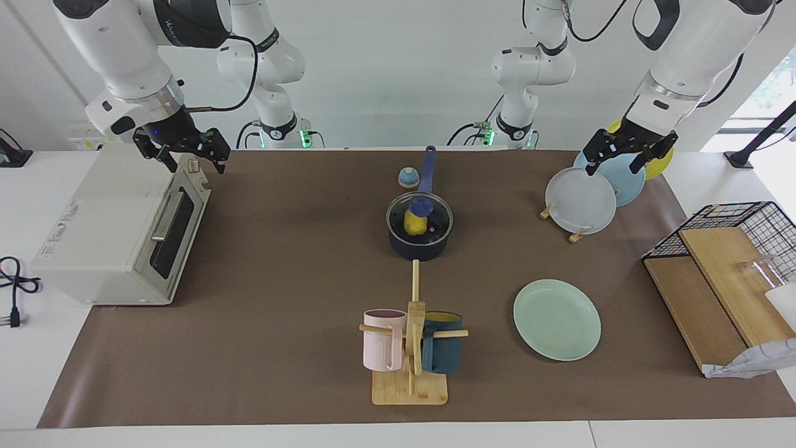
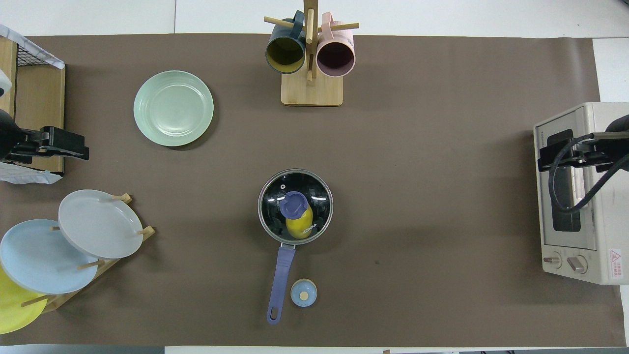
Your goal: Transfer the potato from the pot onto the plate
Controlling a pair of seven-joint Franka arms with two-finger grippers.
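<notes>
The navy pot (image 1: 420, 250) stands mid-table with its long blue handle (image 1: 428, 168) pointing toward the robots. A glass lid (image 1: 437, 213) with a blue knob covers it. The yellow potato (image 1: 414, 224) lies inside and shows through the lid, also in the overhead view (image 2: 300, 228). The mint-green plate (image 1: 556, 319) lies bare, farther from the robots than the pot, toward the left arm's end; it also shows from overhead (image 2: 173, 108). My left gripper (image 1: 615, 165) hangs open and empty over its end of the table. My right gripper (image 1: 194, 163) hangs open and empty over the toaster oven.
A toaster oven (image 1: 118, 230) stands at the right arm's end. A mug tree (image 1: 410, 348) holds a pink and a teal mug. A rack (image 1: 581, 199) holds grey, light blue and yellow plates. A small blue bell (image 1: 408, 178) sits beside the pot handle. A wire basket (image 1: 740, 218) stands at the left arm's end.
</notes>
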